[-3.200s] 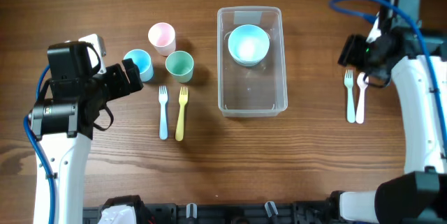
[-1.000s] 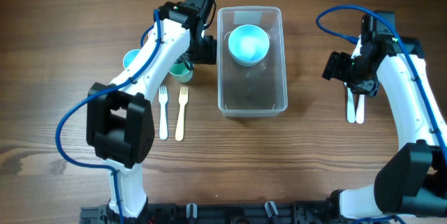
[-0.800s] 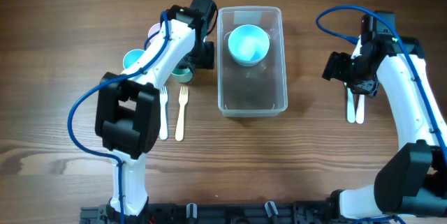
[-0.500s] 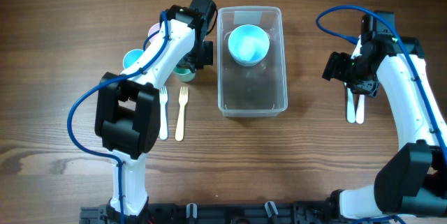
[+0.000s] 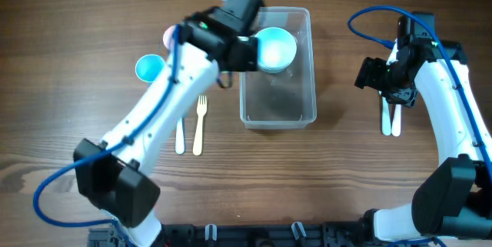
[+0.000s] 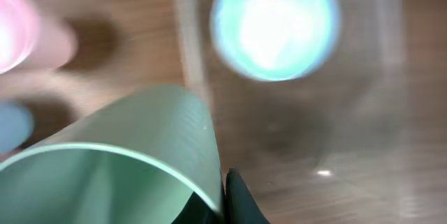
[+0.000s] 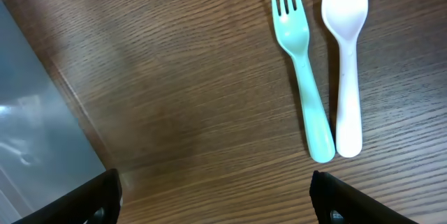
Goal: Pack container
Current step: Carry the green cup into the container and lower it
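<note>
Table (image 5: 69, 16) of dark wood carries everything. The container (image 5: 278, 102) sits at its middle, within reach of both arms. A pale blue bowl (image 5: 275, 48) lies at the container's far end, which leaves the near part free for more. The left gripper (image 5: 246, 53) reaches over the container's far left corner. Overhead the arm hides the reason, but the left wrist view shows its jaws pinching the wall of a green cup (image 6: 119, 175) above the rim. The cup is probably meant to go in beside the bowl, though that view is blurred. The right gripper (image 7: 216, 203) hangs right of the container with jaws spread wide and nothing between them. Its wrist view shows a teal fork (image 7: 304, 77) and white spoon (image 7: 347, 63) side by side, likely its next pick. Overhead shows a blue cup (image 5: 150, 67), a yellow fork (image 5: 200, 124) and a blue fork (image 5: 179, 135) left of the container.
</note>
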